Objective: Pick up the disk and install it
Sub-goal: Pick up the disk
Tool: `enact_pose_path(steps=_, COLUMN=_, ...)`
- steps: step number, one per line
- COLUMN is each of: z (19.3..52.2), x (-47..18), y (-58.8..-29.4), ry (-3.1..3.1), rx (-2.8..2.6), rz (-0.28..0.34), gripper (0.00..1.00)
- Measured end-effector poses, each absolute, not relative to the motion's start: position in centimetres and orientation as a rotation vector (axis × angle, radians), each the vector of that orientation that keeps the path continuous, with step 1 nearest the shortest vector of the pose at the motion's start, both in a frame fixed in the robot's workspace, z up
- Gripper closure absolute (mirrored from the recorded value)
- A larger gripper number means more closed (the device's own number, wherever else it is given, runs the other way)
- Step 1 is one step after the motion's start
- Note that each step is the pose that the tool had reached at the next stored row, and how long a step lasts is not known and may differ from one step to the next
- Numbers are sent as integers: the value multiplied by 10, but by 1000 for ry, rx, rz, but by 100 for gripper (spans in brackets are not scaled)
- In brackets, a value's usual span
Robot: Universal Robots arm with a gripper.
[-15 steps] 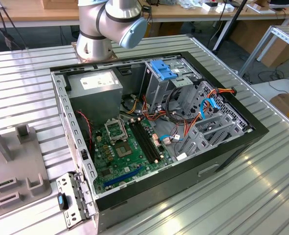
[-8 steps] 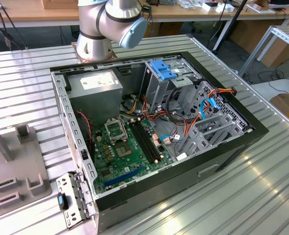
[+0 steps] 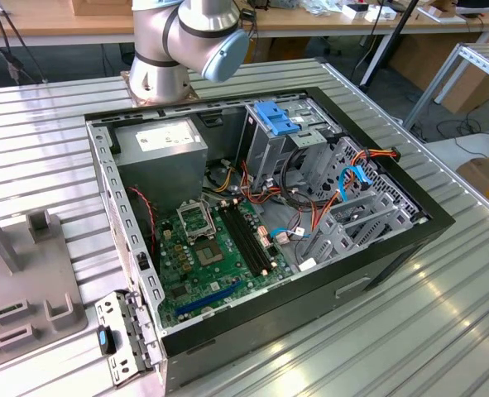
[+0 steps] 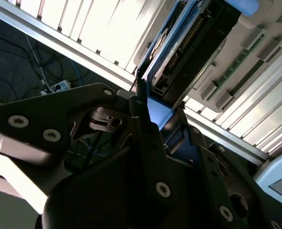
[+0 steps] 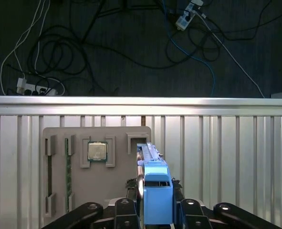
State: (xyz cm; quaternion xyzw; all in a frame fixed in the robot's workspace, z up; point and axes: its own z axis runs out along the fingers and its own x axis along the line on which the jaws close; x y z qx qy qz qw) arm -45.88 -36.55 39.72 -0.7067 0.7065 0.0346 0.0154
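In both wrist views my gripper (image 5: 155, 190) is shut on the disk (image 5: 156, 187), which stands edge-on between the black fingers (image 5: 129, 187). Its blue plastic rail faces the first wrist camera. In the second wrist view the disk (image 4: 191, 45) reaches out past the gripper (image 4: 161, 109), showing its dark circuit-board side and a blue rail. The disk hangs well above a grey parts tray (image 5: 121, 176) on the ribbed metal table (image 5: 226, 157). The exterior view takes in the arm's base (image 3: 165, 45) behind the open computer case (image 3: 376, 273).
The tray holds a processor chip (image 5: 97, 151) and memory sticks (image 5: 68, 174). Inside the case are a grey power-supply box (image 3: 163, 149), the green motherboard (image 3: 211, 256), bundled cables (image 3: 310, 194) and a grey drive cage topped by a blue bracket (image 3: 274, 117). Floor cables lie beyond the table edge.
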Motion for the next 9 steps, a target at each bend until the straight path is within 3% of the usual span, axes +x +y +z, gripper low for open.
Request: enact_pose_path(steps=9, z=419, x=-459, y=-366, ry=2198, rx=-2199, rz=107, gripper=64)
